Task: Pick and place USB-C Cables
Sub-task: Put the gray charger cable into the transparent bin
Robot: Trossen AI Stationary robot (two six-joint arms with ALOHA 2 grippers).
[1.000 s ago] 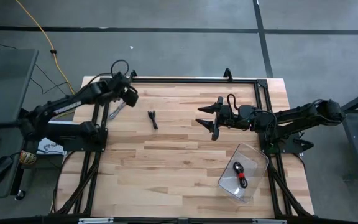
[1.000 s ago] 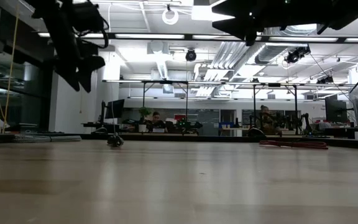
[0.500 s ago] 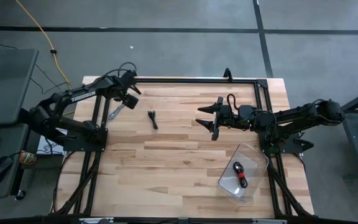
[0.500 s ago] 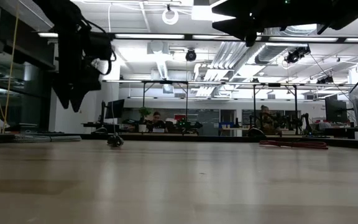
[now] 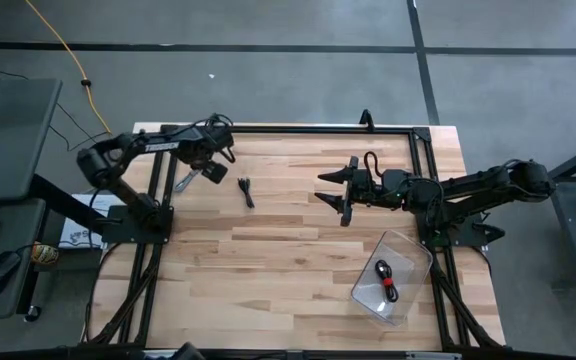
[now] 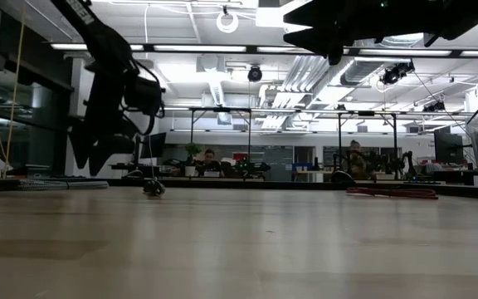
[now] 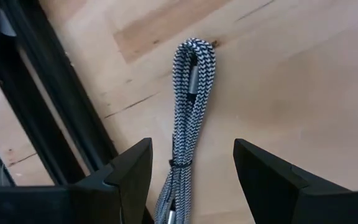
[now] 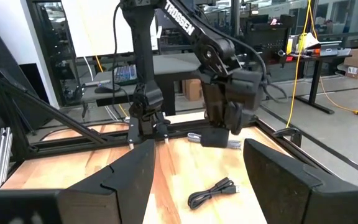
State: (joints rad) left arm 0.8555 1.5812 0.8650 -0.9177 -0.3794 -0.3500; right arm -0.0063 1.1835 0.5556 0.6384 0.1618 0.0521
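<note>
"Where's your left gripper (image 7: 191, 168) right now?"

"I've got it over the back-left corner of the bench (image 5: 288, 260), pointing down at the silver-grey cable (image 7: 188, 106). From the left wrist view its fingers (image 7: 132, 171) stand wide apart with the braided bundle lying flat on the wood between them — nothing held. The bundle lies just beside the black frame rail (image 7: 55, 112)."

"And the right side?"

"The right gripper (image 5: 336, 192) hangs above the bench near the middle-right, fingers spread wide and empty, facing toward the left arm."

"Where are the other cables?"

"The black cable (image 5: 247, 192) lies on the bare wood, between the two grippers but nearer the left one; I see it in the right wrist view too (image 8: 213, 191). The clear bin (image 5: 408, 250) sits near the front-right corner, tilted against the bench's edges, and there's a black-and-red cable (image 5: 385, 280) inside it. Whether a second cable is tangled in there — I can't tell from above."
</note>
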